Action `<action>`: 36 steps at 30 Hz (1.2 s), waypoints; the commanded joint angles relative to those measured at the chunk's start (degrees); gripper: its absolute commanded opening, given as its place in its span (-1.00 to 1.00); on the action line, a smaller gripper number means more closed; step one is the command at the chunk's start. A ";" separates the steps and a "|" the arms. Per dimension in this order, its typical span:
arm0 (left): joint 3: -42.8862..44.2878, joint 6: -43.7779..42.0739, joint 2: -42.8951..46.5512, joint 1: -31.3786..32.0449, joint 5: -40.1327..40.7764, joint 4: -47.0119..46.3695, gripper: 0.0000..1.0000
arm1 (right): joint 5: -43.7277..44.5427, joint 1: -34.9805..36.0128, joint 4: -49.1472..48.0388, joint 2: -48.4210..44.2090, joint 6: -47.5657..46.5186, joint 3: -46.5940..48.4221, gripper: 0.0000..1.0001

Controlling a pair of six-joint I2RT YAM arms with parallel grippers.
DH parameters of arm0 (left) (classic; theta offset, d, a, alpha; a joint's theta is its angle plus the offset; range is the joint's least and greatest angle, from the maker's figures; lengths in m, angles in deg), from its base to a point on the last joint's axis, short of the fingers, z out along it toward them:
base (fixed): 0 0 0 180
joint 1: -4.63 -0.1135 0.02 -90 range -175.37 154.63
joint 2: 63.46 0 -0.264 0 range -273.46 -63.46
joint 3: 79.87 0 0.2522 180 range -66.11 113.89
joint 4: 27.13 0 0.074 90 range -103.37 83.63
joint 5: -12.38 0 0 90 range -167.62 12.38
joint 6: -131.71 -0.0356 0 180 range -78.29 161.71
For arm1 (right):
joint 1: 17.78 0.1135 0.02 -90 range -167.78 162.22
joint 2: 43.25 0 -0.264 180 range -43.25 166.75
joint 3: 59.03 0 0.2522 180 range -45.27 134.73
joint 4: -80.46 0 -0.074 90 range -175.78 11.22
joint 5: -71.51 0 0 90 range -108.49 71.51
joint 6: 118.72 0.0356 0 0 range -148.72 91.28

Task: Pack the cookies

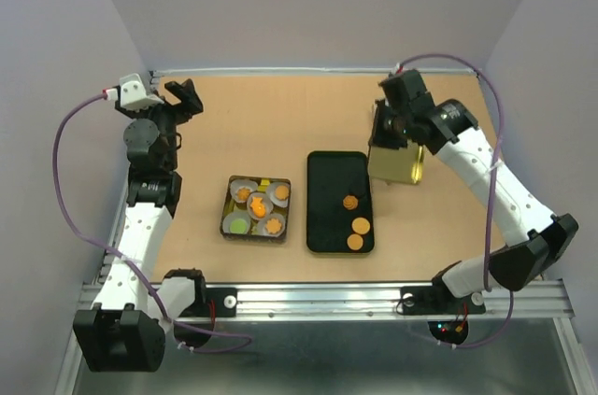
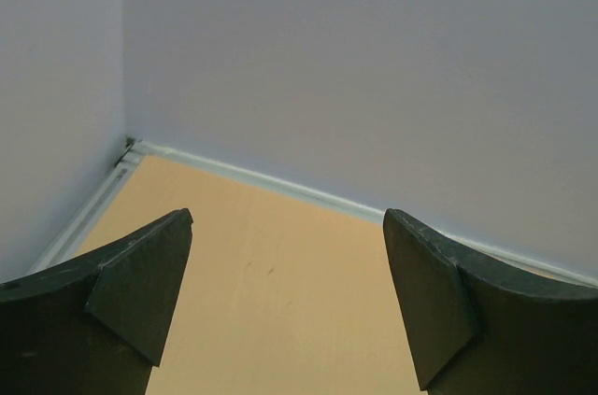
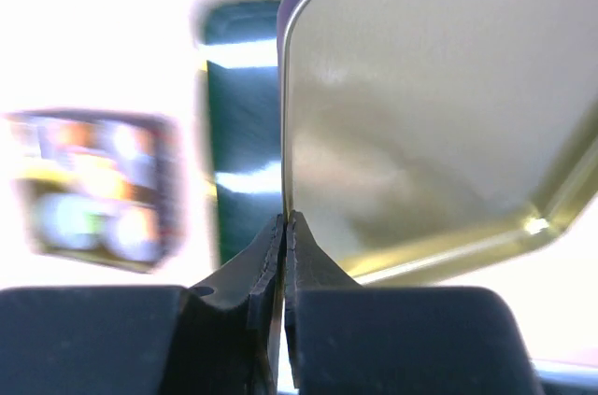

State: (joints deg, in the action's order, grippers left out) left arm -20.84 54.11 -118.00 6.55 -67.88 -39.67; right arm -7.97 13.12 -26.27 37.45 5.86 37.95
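Right pincer pinching gold lid rim, left pincer wide, empty

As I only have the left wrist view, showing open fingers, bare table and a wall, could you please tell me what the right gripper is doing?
Observer: The right gripper is shut on the rim of a shallow gold rectangular metal lid, held up on edge.
Operator: Where are the cookies, please?
Observer: Three round orange cookies lie in a black rectangular tray.
Operator: And the others?
Observer: The other cookies sit in white paper cups in a small square box, left of that tray.
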 commanded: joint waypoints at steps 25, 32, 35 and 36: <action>1.04 75.75 -12.09 0.55 -47.10 -56.18 0.68 | -33.47 -7.34 -139.34 -1.17 51.79 -15.88 -0.99; 0.88 81.09 -11.28 2.92 -48.16 -53.30 0.76 | -37.15 -7.43 -150.80 6.91 58.04 -10.55 -0.99; -0.89 89.27 -14.35 6.78 -46.30 -62.71 0.76 | -38.73 -7.43 -154.60 10.25 59.71 -8.61 -0.99; -0.89 90.50 -15.32 7.75 -46.30 -64.21 0.75 | -38.82 -7.43 -155.30 10.78 60.33 -7.82 -0.99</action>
State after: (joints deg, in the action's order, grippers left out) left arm -20.55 134.31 -131.05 10.96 -114.19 -86.64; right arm -44.86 5.80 -156.60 47.29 62.12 24.79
